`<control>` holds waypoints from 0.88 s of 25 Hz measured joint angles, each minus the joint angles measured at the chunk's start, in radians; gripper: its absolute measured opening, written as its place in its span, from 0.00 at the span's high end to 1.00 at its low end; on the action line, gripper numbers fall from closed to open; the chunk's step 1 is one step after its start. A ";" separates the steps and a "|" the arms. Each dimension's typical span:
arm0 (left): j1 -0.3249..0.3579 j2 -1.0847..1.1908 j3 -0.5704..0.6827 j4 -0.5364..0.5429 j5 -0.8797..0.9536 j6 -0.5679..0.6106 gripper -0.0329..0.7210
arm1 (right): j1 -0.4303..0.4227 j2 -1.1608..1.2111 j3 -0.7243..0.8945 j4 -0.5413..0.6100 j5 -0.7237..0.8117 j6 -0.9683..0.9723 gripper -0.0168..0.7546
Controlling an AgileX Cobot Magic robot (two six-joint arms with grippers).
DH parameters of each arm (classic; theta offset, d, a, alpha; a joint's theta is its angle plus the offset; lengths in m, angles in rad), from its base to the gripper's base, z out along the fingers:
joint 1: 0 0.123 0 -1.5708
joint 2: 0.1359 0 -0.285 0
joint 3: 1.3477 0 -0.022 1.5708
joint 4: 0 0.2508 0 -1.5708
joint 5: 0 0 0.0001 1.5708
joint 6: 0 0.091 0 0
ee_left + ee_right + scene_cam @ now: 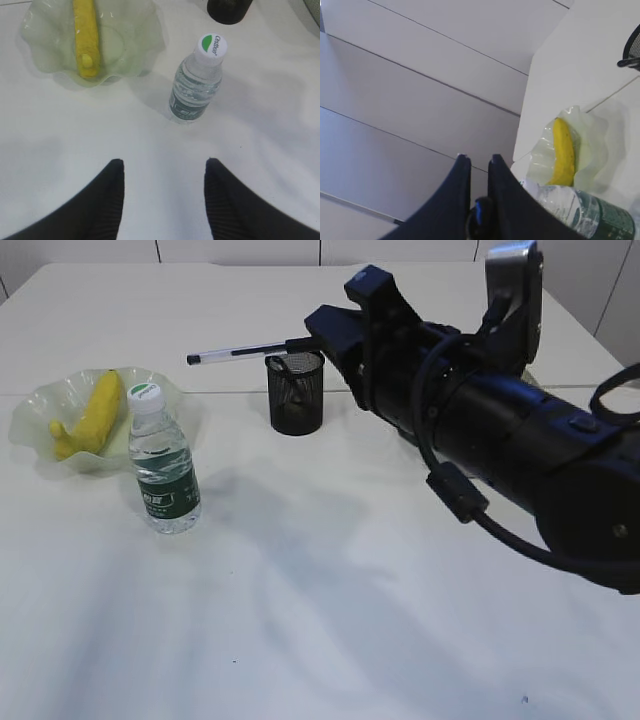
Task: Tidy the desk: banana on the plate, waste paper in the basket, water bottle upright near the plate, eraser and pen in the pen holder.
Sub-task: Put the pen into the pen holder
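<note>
My right arm reached in high over the table, its gripper (pixel 476 161) clamped on a pen (pixel 240 352) held level above the mesh pen holder (pixel 296 392). My left gripper (pixel 162 167) hovered with fingers parted and empty, near the upright water bottle (pixel 195 82) beside the plate (pixel 135 45) carrying the banana (pixel 86 35)

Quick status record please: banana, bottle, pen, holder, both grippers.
banana: lying in the plate
water bottle: upright, beside the plate, cap on
pen: held level by the right gripper, above the pen holder
left gripper: fingers apart, empty, hovering over the table short of the bottle
waste paper, basket: not in view
</note>
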 joint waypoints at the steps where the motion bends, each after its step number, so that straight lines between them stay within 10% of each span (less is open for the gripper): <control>1: 0.000 0.000 0.000 0.000 0.000 0.000 0.48 | -0.006 -0.013 -0.006 0.000 0.021 -0.023 0.91; 22: 0.000 0.000 0.000 0.002 0.032 0.000 0.48 | -0.232 -0.041 -0.399 -0.070 0.636 -0.458 0.91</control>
